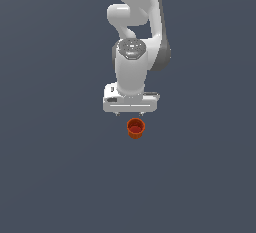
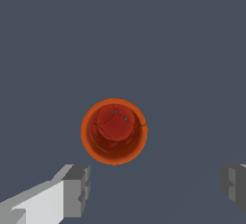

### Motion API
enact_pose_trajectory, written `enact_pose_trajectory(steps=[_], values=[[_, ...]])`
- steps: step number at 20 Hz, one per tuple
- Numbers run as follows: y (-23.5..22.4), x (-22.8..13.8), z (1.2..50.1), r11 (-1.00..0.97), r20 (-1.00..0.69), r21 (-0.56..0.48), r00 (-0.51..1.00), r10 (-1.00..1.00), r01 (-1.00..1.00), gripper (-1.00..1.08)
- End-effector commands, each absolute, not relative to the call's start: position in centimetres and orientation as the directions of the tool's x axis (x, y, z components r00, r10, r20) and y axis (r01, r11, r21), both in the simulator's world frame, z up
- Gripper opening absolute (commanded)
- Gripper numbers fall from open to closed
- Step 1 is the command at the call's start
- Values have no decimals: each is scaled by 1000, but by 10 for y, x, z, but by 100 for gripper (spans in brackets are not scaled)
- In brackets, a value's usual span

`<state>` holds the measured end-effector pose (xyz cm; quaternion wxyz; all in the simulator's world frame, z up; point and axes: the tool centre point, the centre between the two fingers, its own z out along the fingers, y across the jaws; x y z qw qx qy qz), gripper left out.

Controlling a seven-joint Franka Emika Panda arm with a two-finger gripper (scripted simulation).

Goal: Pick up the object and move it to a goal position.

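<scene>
Flat, even, shadowless, sharp render

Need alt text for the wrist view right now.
An orange-red cup with a darker red inside stands upright on a plain grey floor, seen from above. The open tool shows two grey fingertips, with the cup outside their gap.

Plain flat dark slate-grey surface [image 1: 55, 177] fills whole exterior view, edge to edge (same uniform grey in wrist view too [image 2: 192, 50]). Whether it is floor or tabletop cannot be told. Light is even and soft, slightly paler toward the exterior view's lower area.
</scene>
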<state>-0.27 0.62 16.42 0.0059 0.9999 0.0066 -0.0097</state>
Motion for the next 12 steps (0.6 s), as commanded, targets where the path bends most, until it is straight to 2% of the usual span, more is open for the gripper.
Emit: enact_pose_trajectory(steps=[1,12], values=[[6,-3,164,-1000,-19,12,1000,13,13,28],[0,1,166,-1000,-8,8,1000,15,15,28]])
